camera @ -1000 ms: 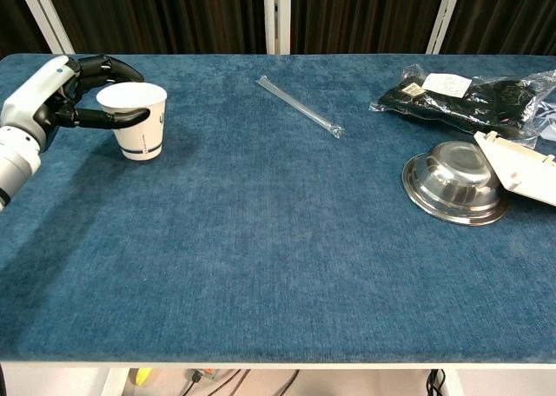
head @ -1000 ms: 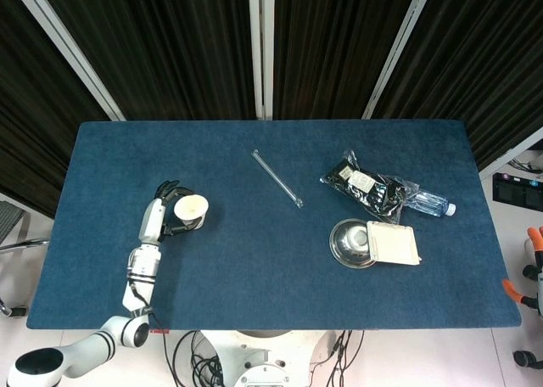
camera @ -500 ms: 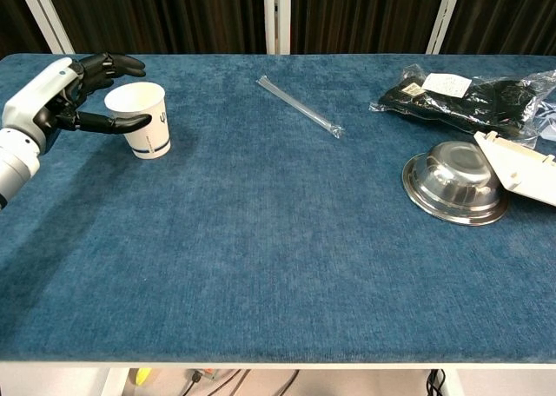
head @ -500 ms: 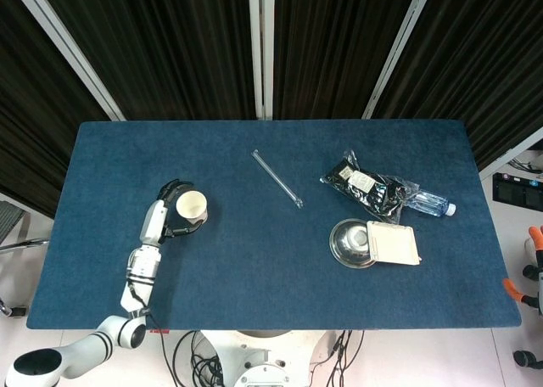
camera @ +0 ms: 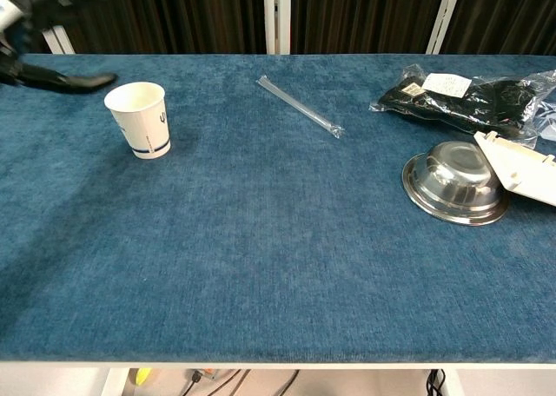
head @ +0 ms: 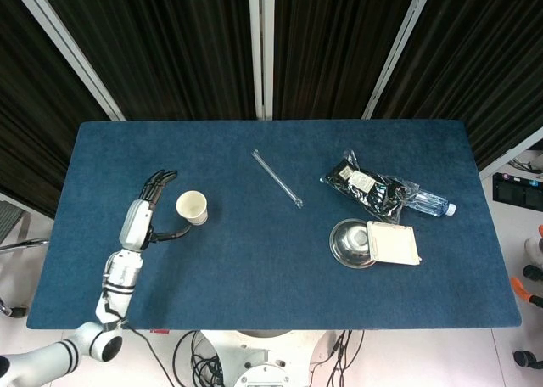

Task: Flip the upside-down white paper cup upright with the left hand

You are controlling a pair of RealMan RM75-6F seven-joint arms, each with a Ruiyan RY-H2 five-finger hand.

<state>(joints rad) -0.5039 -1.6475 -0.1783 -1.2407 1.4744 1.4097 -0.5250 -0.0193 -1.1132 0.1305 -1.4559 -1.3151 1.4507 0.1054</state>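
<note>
The white paper cup (head: 193, 207) (camera: 140, 119) stands upright on the blue table, mouth up, a blue band near its base. My left hand (head: 146, 213) is open to the cup's left, fingers spread and clear of it; its thumb reaches toward the cup without touching. In the chest view the left hand (camera: 42, 31) is blurred at the top-left corner, above and behind the cup. The right hand shows only at the head view's right edge.
A clear straw (head: 277, 178) lies mid-table. At the right are a black plastic bag (head: 366, 187), a water bottle (head: 427, 204), and a steel bowl (head: 352, 243) with a white lid-like piece (head: 393, 242) leaning on it. The table's left edge (head: 61, 209) is close to my hand.
My left hand let go of the cup, opened, and drew back up and to the left. The cup stays standing upright where it was set.
</note>
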